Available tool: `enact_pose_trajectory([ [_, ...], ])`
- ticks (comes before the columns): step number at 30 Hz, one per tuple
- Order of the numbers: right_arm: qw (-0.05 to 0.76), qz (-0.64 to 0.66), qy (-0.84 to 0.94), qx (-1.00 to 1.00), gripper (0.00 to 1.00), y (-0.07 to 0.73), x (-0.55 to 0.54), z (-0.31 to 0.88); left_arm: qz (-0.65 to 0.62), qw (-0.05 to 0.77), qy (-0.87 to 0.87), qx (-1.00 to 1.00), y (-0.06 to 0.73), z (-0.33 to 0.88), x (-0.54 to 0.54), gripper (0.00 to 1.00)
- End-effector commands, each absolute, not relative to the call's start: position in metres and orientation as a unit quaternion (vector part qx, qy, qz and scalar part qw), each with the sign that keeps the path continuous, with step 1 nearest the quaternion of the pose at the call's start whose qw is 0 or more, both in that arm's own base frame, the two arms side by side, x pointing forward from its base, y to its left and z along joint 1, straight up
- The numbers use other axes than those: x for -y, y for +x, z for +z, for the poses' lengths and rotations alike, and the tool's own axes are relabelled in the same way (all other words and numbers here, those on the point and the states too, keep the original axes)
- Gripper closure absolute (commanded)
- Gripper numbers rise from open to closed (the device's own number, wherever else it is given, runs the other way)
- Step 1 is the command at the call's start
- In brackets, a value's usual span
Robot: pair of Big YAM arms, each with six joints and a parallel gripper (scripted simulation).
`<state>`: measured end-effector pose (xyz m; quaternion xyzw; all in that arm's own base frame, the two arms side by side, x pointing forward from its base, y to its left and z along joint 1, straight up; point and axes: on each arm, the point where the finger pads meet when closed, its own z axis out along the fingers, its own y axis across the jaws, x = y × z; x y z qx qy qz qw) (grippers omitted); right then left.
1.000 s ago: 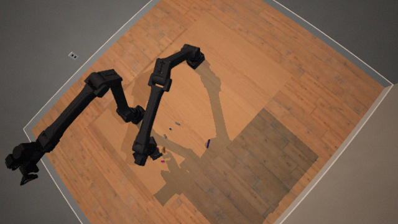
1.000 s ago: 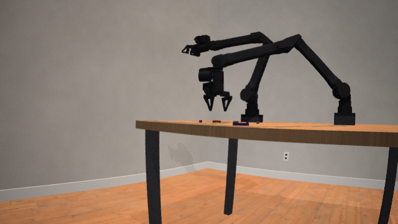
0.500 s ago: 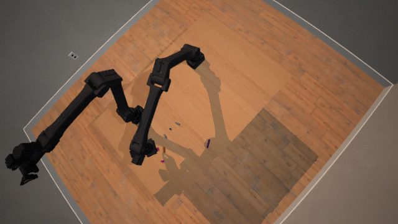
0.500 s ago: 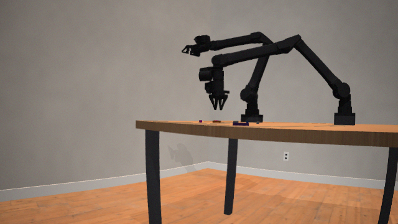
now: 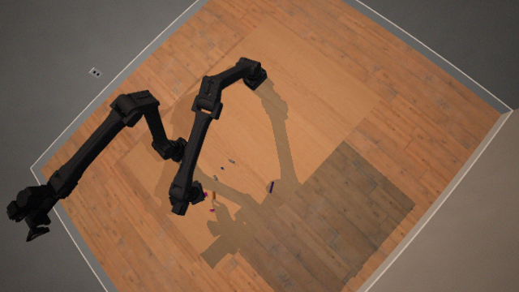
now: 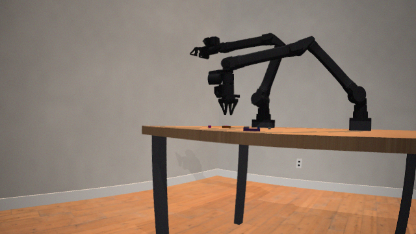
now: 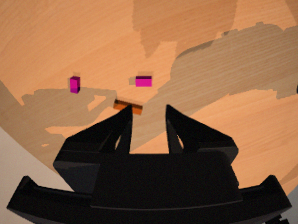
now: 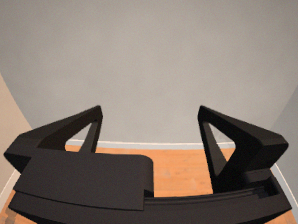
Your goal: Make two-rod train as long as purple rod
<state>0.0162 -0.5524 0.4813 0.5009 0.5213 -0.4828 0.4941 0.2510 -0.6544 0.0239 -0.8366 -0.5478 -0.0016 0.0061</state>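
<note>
Orange rod point(image 5: 214, 195) point(image 6: 226, 127) point(image 7: 126, 104) — flat, short, seemingly near magenta rod point(image 5: 206, 195) point(image 7: 144, 81).

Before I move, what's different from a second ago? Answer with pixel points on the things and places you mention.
The left gripper's point(image 5: 198, 193) point(image 6: 228, 114) point(image 7: 149, 106) fingers have drawn closer together, still apart, with nothing taken or let go. The right gripper point(image 5: 39, 230) point(image 6: 197, 54) point(image 8: 150, 110), purple rod point(image 5: 272, 187) point(image 6: 251, 129) and orange rod point(image 5: 213, 195) point(image 6: 226, 127) look unmoved.
</note>
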Motion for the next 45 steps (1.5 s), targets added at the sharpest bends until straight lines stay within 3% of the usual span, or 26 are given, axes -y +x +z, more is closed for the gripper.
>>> enact_pose_trajectory([
  [1, 0.504, -0.496, 0.496, -0.504, 0.0, 0.009, 0.545, 0.501, 0.006, -0.029, -0.838, 0.544, 0.263, 0.061, 0.673, 0.66],
  [29, 0.504, -0.496, 0.496, -0.504, 0.0, 0.009, 0.545, 0.501, 0.007, -0.034, -0.838, 0.544, 0.266, 0.045, 0.678, 0.66],
  [45, 0.504, -0.496, 0.496, -0.504, 0.0, 0.009, 0.545, 0.501, 0.0, 0.002, -0.838, 0.545, 0.26, -0.009, 0.659, 0.66],
])
